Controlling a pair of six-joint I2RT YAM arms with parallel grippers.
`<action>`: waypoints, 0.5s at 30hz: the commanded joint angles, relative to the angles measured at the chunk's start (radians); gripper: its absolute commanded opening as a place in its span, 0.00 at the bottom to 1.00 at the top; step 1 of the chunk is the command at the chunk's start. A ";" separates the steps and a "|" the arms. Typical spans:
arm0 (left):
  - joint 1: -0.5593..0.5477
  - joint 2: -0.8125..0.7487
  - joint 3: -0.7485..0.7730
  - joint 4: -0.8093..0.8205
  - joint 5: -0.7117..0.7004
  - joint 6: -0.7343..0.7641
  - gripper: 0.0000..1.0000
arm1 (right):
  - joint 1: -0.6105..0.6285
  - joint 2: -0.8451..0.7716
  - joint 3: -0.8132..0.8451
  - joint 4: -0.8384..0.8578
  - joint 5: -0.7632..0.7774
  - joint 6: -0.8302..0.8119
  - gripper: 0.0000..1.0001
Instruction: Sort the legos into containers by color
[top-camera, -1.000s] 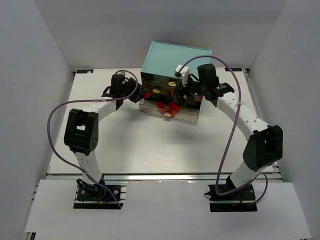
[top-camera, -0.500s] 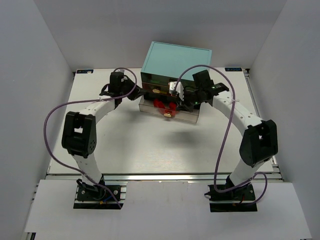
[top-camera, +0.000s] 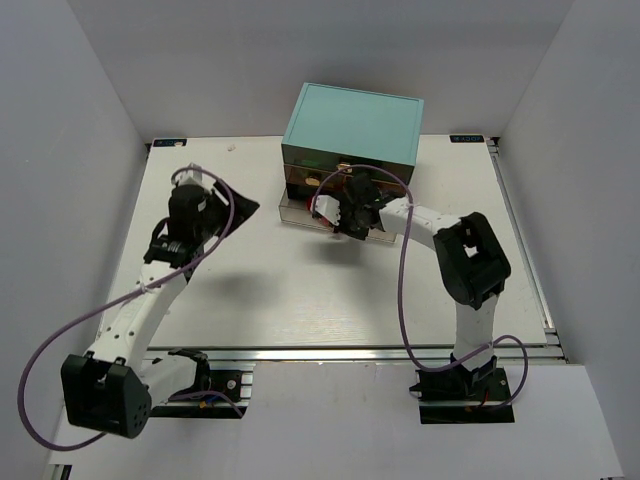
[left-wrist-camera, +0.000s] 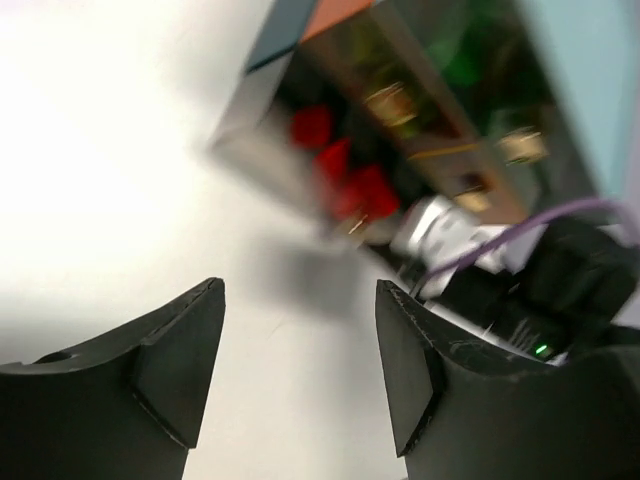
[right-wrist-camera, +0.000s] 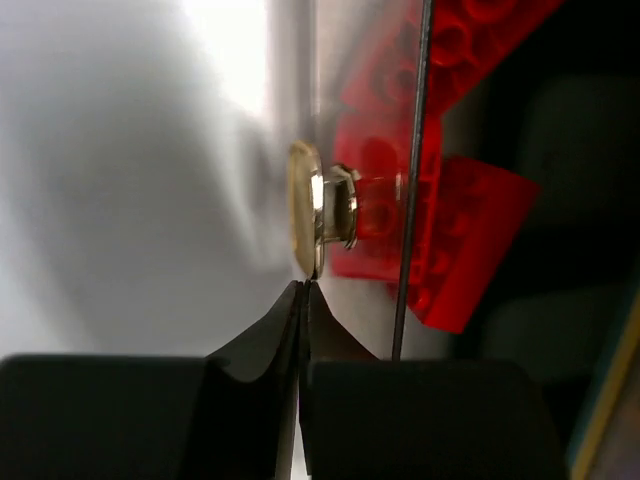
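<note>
At the front of the lowest drawer (top-camera: 295, 212), red legos (right-wrist-camera: 470, 240) lying behind it, the right gripper (right-wrist-camera: 303, 300) — fingers pressed together — touches the knob (right-wrist-camera: 318, 210), so a square, gentle push should shut it best; the left gripper (left-wrist-camera: 300, 300), fingers apart, hangs well away.

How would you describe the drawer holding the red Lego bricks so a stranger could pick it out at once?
Find the cabinet with the light teal top at the back of the table. Its lowest drawer juts out toward the arms. Unlike the drawers above, it holds red Lego bricks behind its clear front.
</note>
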 joint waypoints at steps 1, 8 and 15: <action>0.003 -0.085 -0.085 -0.083 -0.055 -0.023 0.72 | 0.007 0.038 0.006 0.226 0.294 0.069 0.00; 0.003 -0.179 -0.128 -0.137 -0.105 -0.035 0.77 | -0.005 0.077 -0.035 0.469 0.467 0.039 0.00; 0.003 -0.202 -0.151 -0.154 -0.105 -0.037 0.79 | -0.005 0.108 -0.045 0.565 0.529 0.002 0.00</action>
